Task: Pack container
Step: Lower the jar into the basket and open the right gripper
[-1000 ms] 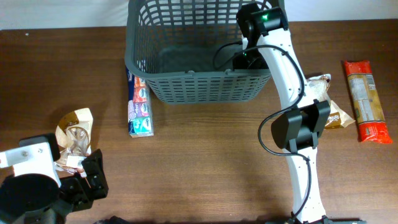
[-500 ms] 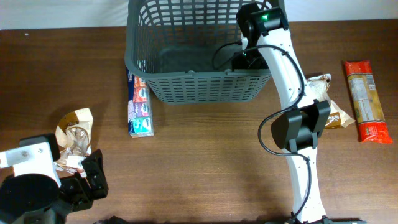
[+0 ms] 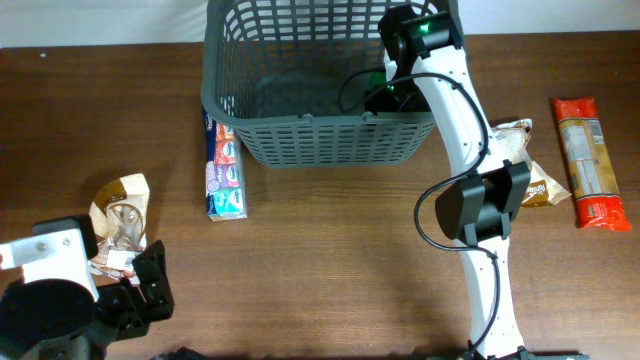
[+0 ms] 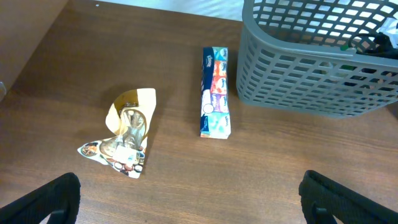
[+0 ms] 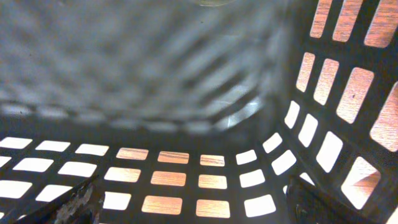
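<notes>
The container (image 3: 320, 140) is showing matt grey moulded plastic with a faint sheen on its smooth floor, the tabletop (image 3: 320, 260) is looking like smooth satin brown wood, and the long packet (image 3: 590, 160) near the right edge is gleaming as glossy printed film.

Table (image 3: 330, 260): dark brown wood-grain top carrying every item listed below.
Container (image 3: 300, 140): dark grey slotted basket, upright at the far middle of the table.
Long packet (image 3: 225, 170): blue and white, flat, just beside the container's left wall and parallel to it.
Crumpled pouch (image 3: 120, 215): gold and white, at the near left, well apart from the long packet.
Pasta packet (image 3: 588, 162): red and clear, flat at the far right.
Snack bag (image 3: 543, 190): white and brown, between the container and the pasta packet, partly hidden.
</notes>
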You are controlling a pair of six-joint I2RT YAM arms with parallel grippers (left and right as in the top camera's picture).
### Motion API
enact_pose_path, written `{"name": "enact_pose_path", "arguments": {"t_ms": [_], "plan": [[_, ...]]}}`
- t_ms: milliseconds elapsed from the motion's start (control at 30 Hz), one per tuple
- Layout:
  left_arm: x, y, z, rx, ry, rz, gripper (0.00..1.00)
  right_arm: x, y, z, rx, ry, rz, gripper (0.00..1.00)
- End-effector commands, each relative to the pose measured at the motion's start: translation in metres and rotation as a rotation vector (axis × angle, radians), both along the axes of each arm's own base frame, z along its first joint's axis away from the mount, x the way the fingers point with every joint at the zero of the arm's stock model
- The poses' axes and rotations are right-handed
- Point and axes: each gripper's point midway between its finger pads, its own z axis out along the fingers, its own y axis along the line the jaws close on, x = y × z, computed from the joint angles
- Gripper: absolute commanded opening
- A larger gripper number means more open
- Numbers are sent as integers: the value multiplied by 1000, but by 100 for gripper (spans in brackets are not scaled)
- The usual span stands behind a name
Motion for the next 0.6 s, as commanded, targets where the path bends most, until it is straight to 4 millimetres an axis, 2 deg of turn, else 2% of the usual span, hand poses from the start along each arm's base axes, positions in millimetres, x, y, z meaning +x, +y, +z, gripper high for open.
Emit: {"name": "enact_pose_path", "arguments": {"t_ms": [0,133,267,433,467,533,567], "plan": [[1,-1,-2,13,12,-10,99,0,1,3,10,-2,-1,85],[1,-1,-2,13,11,-10,100,6,3,25,28,-69,0,85],[1,-1,-2,13,12,-10,100,15,5,70,65,-202,-2,86],[1,-1,-2,13,12,-10,99,16,5,152,134,-438,0,90],[1,-1,-2,13,12,-10,100,11,4,179,154,-513,-1,91],[1,-1,-2,13,12,-10,100,2,-3,213,177,-599,-15,93],[1,-1,-2,13,12,-10,100,-9,-14,242,195,-663,-50,95]]}}
